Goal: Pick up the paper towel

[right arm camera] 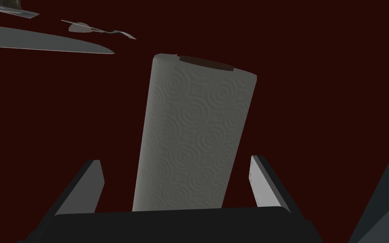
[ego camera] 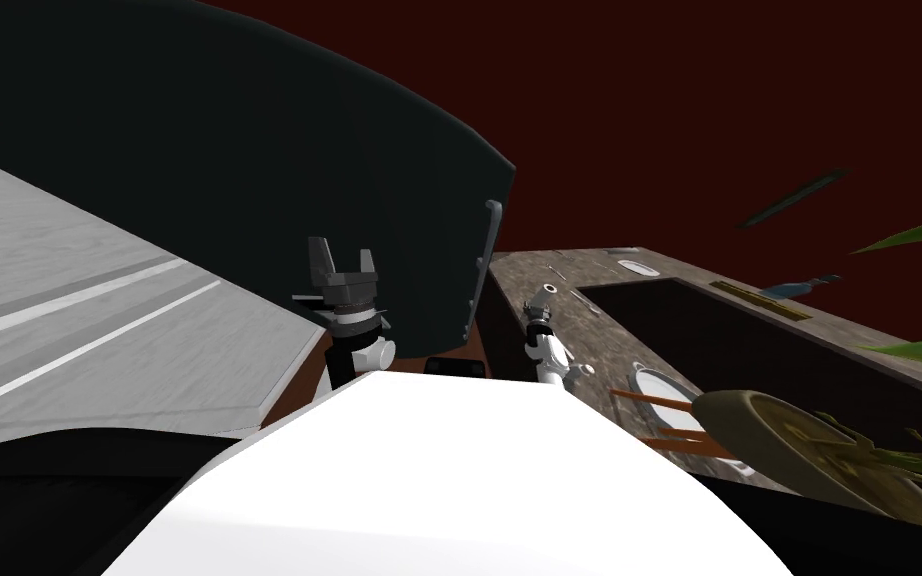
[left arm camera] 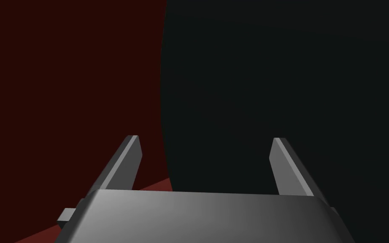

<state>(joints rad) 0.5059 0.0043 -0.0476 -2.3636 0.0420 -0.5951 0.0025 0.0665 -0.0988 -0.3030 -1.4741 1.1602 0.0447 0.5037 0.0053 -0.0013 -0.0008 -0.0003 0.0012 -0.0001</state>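
The paper towel (right arm camera: pixel 193 135) is a pale grey roll with an embossed swirl pattern and a dark core at its far end. It stands in the right wrist view between the fingers of my right gripper (right arm camera: pixel 176 160). Those fingers are open, with a gap on each side of the roll, and a dark red wall lies behind it. In the head view my right gripper (ego camera: pixel 539 300) reaches over the near end of a mottled stone counter (ego camera: pixel 589 290). My left gripper (ego camera: pixel 342 265) is raised and open in front of a tall dark appliance (ego camera: pixel 249 180); the left wrist view shows this gripper (left arm camera: pixel 205 138) holding nothing.
The dark appliance has a grey handle (ego camera: pixel 489 260) beside the counter. The counter holds a deep dark sink recess (ego camera: pixel 749 340), a white plate (ego camera: pixel 664 385) and a potted plant (ego camera: pixel 809 450) at the near right. A grey cabinet stands to the left.
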